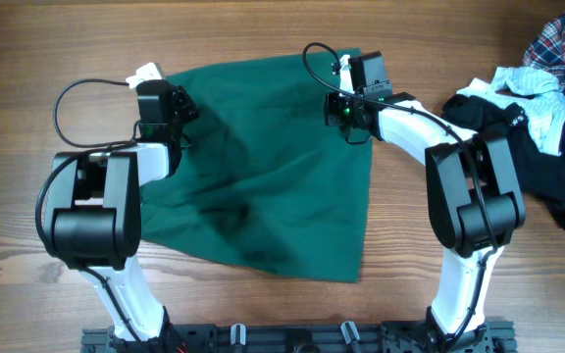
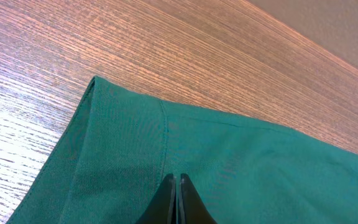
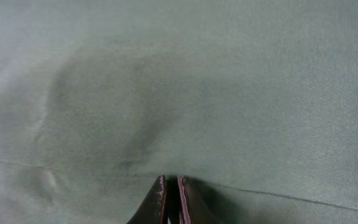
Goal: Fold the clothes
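A dark green cloth (image 1: 263,176) lies spread on the wooden table, wide at the far edge and at the near edge. My left gripper (image 1: 179,139) is at its far left part. In the left wrist view the fingers (image 2: 177,179) are shut on a seam of the green cloth (image 2: 241,162), just behind its corner. My right gripper (image 1: 352,125) is at the far right edge. In the right wrist view its fingers (image 3: 172,180) are shut on a pinched fold of the cloth (image 3: 185,81).
A pile of other clothes (image 1: 538,127), plaid, white and black, lies at the right side of the table. Bare wooden tabletop (image 1: 27,59) surrounds the cloth. The arm bases stand at the near edge.
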Robot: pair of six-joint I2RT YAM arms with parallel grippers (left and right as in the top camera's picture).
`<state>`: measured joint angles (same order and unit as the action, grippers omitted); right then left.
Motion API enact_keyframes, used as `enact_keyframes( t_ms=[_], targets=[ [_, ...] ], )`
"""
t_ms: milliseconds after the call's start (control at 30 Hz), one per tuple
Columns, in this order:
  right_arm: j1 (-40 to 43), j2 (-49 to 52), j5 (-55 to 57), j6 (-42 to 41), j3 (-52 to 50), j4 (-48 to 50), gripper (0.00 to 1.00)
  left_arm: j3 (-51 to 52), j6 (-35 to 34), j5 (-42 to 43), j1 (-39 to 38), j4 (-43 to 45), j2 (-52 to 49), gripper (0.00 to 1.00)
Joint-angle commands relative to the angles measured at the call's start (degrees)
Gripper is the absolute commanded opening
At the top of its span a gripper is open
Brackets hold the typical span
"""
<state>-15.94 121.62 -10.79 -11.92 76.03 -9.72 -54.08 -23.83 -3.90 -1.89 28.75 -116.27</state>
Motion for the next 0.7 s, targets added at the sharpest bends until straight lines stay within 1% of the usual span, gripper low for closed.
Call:
enact_keyframes(
  t_ms=[0,267,400,500,667],
  targets=[
    [0.20,0.90,0.98,-0.50,0.72,1.14,0.07,-0.39,0.90,-1.18,-0.20,0.42,-0.76,0.04],
    [0.22,0.90,1.44,-0.57,0.72,1.55,0.07,-0.39,0.92,-1.05,-0.20,0.20,-2.78,0.04],
    [0.22,0.90,1.42,-0.59,0.72,1.55,0.07,-0.61,0.96,1.95,-0.20,-0.26,-5.07,0.04],
    [0.22,0.90,1.42,-0.59,0.72,1.53,0.07,-0.94,0.98,2.34,-0.20,-1.11,-5.68,0.04],
    [0.22,0.92,2.36,-1.07,0.72,1.38,0.07,-1.25,2.95,1.62,0.37,-1.36,-5.70,0.04]
  ],
)
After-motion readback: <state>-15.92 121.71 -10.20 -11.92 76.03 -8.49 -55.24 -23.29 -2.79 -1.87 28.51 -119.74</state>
